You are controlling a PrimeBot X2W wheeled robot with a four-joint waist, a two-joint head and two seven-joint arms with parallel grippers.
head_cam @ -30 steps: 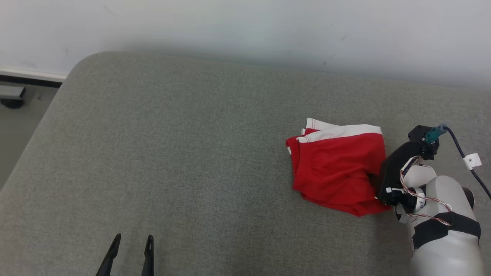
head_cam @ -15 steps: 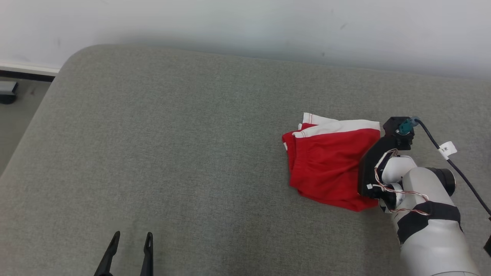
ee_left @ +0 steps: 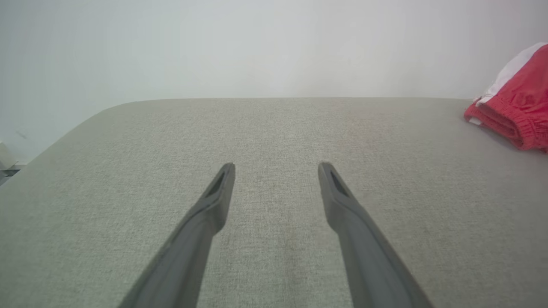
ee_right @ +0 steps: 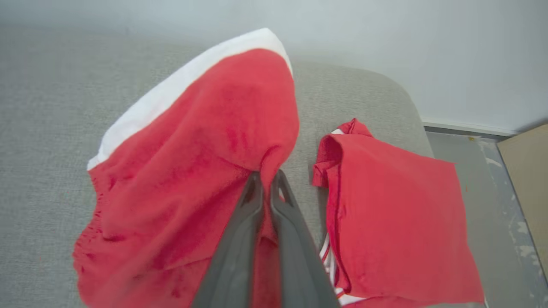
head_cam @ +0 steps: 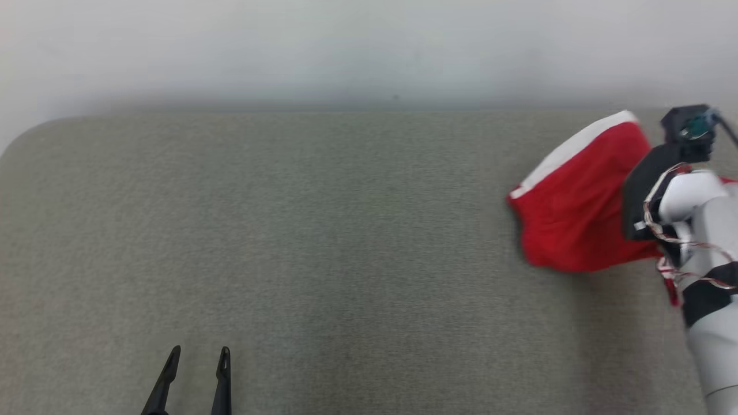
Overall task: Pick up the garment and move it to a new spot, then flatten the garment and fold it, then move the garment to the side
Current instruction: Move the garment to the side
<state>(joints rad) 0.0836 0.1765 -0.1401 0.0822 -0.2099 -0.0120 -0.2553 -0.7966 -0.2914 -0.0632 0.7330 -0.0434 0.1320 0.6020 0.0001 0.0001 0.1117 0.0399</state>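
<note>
Between right gripper fingertips, red garment fold was pinched, white band up-left of tips. Left gripper fingers stood spread, empty, over grey cushion.

A wide grey fabric cushion with rounded corners lies under soft, even light, its far edge against a plain pale wall. Past one corner, a white skirting runs above scuffed grey floor, beside a tan board
</note>
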